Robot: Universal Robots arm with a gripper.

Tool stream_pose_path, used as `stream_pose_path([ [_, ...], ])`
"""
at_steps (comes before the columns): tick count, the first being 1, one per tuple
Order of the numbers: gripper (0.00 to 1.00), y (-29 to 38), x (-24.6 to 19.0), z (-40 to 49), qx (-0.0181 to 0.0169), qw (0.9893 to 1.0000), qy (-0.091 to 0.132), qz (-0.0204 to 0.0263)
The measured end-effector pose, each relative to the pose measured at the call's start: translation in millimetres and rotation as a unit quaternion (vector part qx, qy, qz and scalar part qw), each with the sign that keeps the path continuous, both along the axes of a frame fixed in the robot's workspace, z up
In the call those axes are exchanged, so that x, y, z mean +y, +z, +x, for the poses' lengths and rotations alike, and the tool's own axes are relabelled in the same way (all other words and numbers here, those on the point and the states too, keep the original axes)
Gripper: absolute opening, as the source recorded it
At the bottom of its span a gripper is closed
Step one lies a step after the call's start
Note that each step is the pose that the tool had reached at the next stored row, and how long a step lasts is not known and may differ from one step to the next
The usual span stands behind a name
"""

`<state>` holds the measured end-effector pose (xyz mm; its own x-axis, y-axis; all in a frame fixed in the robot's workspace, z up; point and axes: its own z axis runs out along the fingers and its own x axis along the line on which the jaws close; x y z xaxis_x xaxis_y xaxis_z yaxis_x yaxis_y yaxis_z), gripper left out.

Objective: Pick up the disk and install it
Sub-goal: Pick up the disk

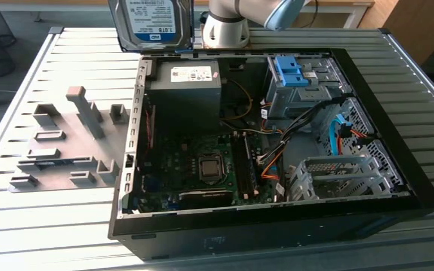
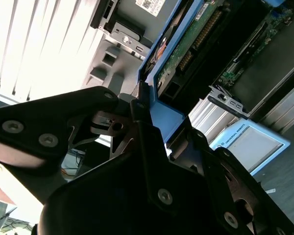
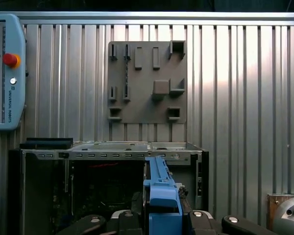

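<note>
Blue-framed disk [image 1: 151, 22] sits clamped in your claw [image 2: 154, 129], held upright above the far rim of the open computer case [image 1: 428, 197]. The drive bays [image 1: 300, 84] lie well apart from it, toward the exterior view's right. Second wrist view shows you its green circuit side; first wrist view gives it edge-on over the case.

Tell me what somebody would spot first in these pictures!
Most likely the big open computer case lying on the slatted metal table, with its circuit boards and cables showing. Next comes the disk, held up in the air past the case's far edge, with the gripper shut on its blue frame. A grey holder plate sits at the exterior view's left.
</note>
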<state>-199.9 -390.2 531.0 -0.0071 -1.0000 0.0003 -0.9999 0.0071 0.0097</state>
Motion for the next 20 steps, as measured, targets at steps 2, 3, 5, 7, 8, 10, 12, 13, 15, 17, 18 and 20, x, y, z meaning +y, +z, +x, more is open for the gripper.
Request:
stream_pose_path([
  [2,0.37,-0.1,-0.7,1.8,0.0,1.0,0.0,0.0],
  [3,0.37,0.0,-0.9,4.0,0.0,1.0,0.0,0.0],
  [5,0.37,0.0,-1.0,9.0,0.0,1.0,0.0,-0.0001],
  [7,0.37,0.0,-1.0,14.4,0.0,1.0,0.0,-0.0001],
  [8,0.37,0.0,-1.0,16.9,0.0,1.0,0.0,-0.0001],
  [10,0.37,0.0,-1.0,21.6,0.0,1.0,0.0,0.0],
  [12,0.37,0.0,-1.0,26.1,0.0,1.0,0.0,0.0],
  [13,0.37,0.0,-1.0,28.1,0.0,1.0,0.0,-0.0001],
  [15,0.37,0.0,-1.0,32.2,0.0,1.0,0.0,-0.0001],
  [17,0.37,0.0,-1.0,36.8,0.0,1.0,0.0,0.0],
  [18,0.37,0.0,-1.0,39.0,0.0,1.0,0.0,0.0],
  [20,0.37,0.0,-1.0,43.2,0.0,1.0,0.0,0.0],
])
